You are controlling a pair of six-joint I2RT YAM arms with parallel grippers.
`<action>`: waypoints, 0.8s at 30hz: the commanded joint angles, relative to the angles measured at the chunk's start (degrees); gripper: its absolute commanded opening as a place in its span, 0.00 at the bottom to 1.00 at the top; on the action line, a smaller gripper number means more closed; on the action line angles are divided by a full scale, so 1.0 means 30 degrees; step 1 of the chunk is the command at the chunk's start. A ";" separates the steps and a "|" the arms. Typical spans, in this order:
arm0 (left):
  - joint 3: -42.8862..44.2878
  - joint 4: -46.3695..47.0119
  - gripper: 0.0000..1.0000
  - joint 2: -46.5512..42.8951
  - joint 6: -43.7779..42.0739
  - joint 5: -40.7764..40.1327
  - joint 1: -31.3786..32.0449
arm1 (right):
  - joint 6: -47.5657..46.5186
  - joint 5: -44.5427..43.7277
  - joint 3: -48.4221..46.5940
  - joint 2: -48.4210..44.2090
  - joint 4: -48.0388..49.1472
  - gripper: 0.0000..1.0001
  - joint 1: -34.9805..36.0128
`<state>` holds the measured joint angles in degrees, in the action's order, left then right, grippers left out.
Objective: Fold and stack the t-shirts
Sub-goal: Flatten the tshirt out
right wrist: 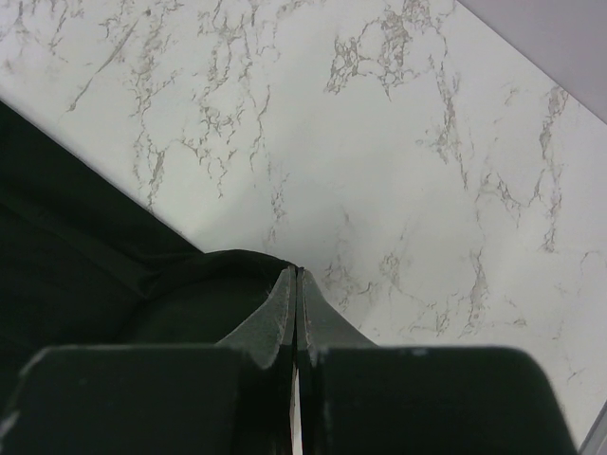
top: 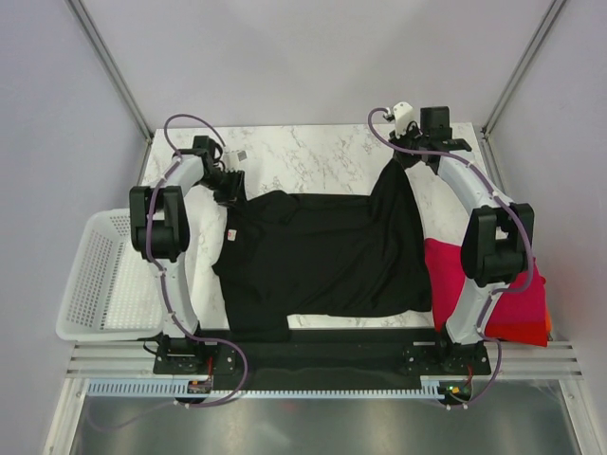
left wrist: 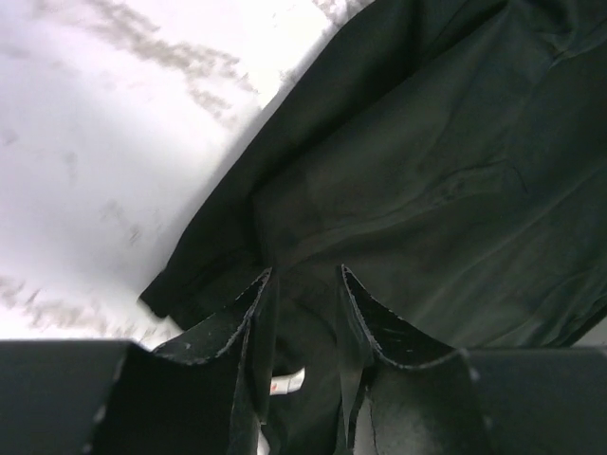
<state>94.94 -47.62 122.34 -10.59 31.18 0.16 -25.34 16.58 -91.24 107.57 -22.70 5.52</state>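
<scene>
A black t-shirt [top: 322,256] lies spread across the marble table [top: 313,156]. Its far right corner is pulled up into a peak. My right gripper [top: 394,163] holds that peak; in the right wrist view the right gripper [right wrist: 296,270] is shut with a fold of the black cloth [right wrist: 76,246] pinched between its tips. My left gripper [top: 232,190] is at the shirt's far left corner. Seen from the left wrist, the left gripper [left wrist: 305,270] stands open just over the black cloth [left wrist: 427,142], gripping nothing. A folded magenta-red t-shirt [top: 455,275] and an orange-red one [top: 531,332] lie stacked at the right.
A white mesh basket [top: 95,275] sits on the table's left side. A white label [left wrist: 289,381] shows on the cloth under the left fingers. Bare marble lies beyond the shirt's far edge. Metal frame posts stand at the back corners.
</scene>
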 commanded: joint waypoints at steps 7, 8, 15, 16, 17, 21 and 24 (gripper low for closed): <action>0.1431 -0.0446 0.36 0.1026 -0.0747 -0.1104 0.0941 | -0.0458 -0.0340 -0.0729 -0.0055 0.0447 0.00 0.0123; 0.1402 -0.0447 0.35 0.0938 -0.0747 -0.1396 0.0941 | -0.0488 -0.0341 -0.0642 -0.0056 0.0447 0.00 0.0094; 0.0496 -0.0447 0.42 -0.1229 -0.0836 -0.2072 0.0883 | -0.0488 -0.0194 -0.0553 0.0120 0.0447 0.00 0.0123; 0.0377 -0.0447 0.46 -0.1347 -0.0864 -0.2160 0.0883 | -0.0488 -0.0165 -0.0553 0.0120 0.0476 0.00 0.0094; 0.0289 -0.0447 0.47 -0.1435 -0.0836 -0.2219 0.0883 | -0.0459 -0.0136 -0.0611 0.0178 0.0447 0.00 0.0094; 0.0142 -0.0447 0.45 -0.1085 -0.0923 -0.2365 0.0912 | -0.0459 -0.0048 -0.0787 0.0296 0.0447 0.00 0.0123; 0.0259 -0.0388 0.42 -0.0733 -0.1011 -0.2541 0.0912 | -0.0488 -0.0106 -0.0817 0.0208 0.0447 0.00 0.0094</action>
<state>95.55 -48.56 121.01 -11.49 25.06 2.98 -26.37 15.97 -91.24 107.90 -22.72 5.54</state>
